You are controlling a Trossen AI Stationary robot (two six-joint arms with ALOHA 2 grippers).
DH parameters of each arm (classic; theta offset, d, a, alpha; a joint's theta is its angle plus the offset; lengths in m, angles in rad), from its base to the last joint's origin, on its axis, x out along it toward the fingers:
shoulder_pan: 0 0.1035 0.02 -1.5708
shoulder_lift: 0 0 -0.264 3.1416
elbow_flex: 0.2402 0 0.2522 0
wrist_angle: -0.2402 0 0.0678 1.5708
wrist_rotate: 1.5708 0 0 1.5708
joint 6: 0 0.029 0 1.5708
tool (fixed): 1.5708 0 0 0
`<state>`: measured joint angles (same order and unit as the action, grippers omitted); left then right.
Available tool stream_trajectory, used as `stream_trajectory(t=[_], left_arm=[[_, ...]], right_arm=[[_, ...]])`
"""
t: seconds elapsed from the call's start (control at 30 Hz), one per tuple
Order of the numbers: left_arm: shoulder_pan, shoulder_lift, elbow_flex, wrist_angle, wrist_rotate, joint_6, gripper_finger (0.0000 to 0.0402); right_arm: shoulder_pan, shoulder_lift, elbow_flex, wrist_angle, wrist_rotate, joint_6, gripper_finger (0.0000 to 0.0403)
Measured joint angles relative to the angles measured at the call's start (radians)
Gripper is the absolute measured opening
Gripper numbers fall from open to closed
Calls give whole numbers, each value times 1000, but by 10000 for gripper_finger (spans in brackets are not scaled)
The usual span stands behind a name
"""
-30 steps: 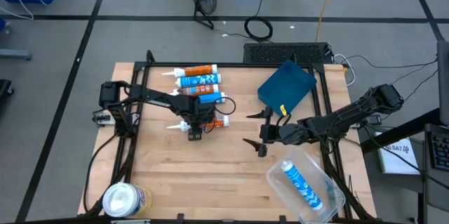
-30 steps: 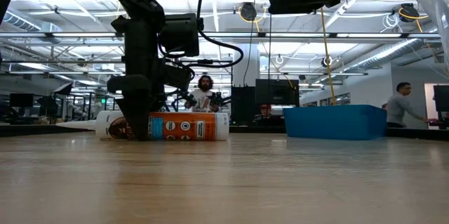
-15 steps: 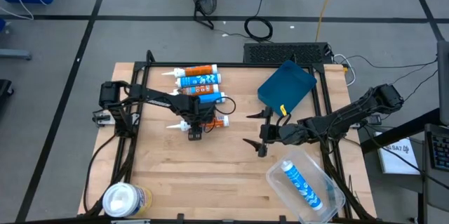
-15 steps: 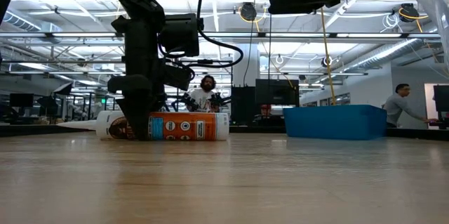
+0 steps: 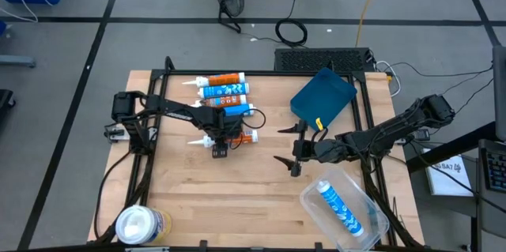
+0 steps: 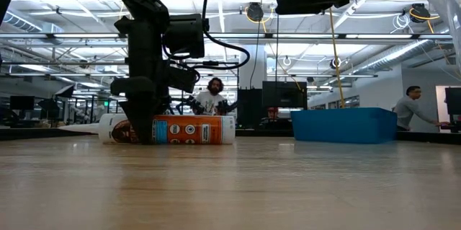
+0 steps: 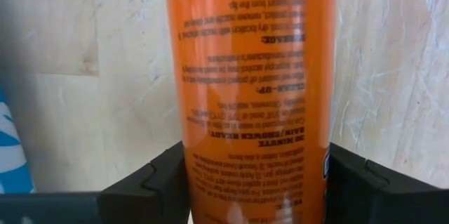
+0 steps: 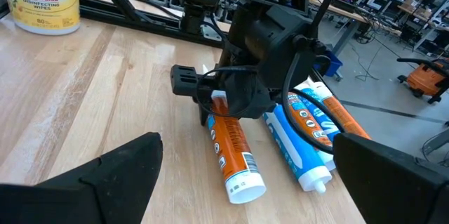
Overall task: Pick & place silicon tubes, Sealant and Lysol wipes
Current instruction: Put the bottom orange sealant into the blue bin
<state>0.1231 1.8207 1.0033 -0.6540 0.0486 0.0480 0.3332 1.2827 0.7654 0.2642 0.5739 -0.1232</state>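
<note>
We're seeing the wooden table [image 5: 237, 197] w/ the Lysol wipes [image 5: 141, 224] standing at its near-left corner, well apart from both arms. Left gripper [image 5: 219, 143] is clamping the orange sealant tube [image 7: 245, 104] lying mid-table. Right gripper [image 5: 291, 146] is hanging spread wide, nothing in it, right of that tube.

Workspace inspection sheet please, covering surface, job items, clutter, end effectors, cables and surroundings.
Surface: wooden table, flat.
Job's things: orange tube lying flat; four more tubes in a row behind it; Lysol wipes upright at the near left corner; blue-and-white tube inside the clear tub.
Clutter: blue lid near the far edge.
End effectors: left end effector shut on the orange tube; right end effector open, above bare table.
Cables: coiled cable on the floor.
Surroundings: people behind the table.
</note>
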Motion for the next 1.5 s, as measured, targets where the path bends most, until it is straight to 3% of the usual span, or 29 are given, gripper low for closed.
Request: stream_trajectory(t=[0.4, 0.6, 0.93, 1.2, 1.3, 1.5], left_arm=[[-1, 0, 0, 1, -2, 5, 265], [-21, -4, 2, 6, -98, 59, 210], [-75, -212, -3, 8, -256, 32, 210], [-120, -359, -2, 140, -285, 112, 210], [-129, -395, -4, 237, -267, 194, 210], [-130, -426, -1, 456, -86, 315, 210]], right_arm=[[0, 0, 0, 0, 0, 0, 391], [0, 0, 0, 0, 0, 0, 391], [-54, 11, -6, 12, 2, 32, 391], [-117, 52, -41, 124, -1, 22, 392], [-131, 69, -44, 172, -3, 20, 392], [-160, 108, -45, 278, -39, -2, 392]])
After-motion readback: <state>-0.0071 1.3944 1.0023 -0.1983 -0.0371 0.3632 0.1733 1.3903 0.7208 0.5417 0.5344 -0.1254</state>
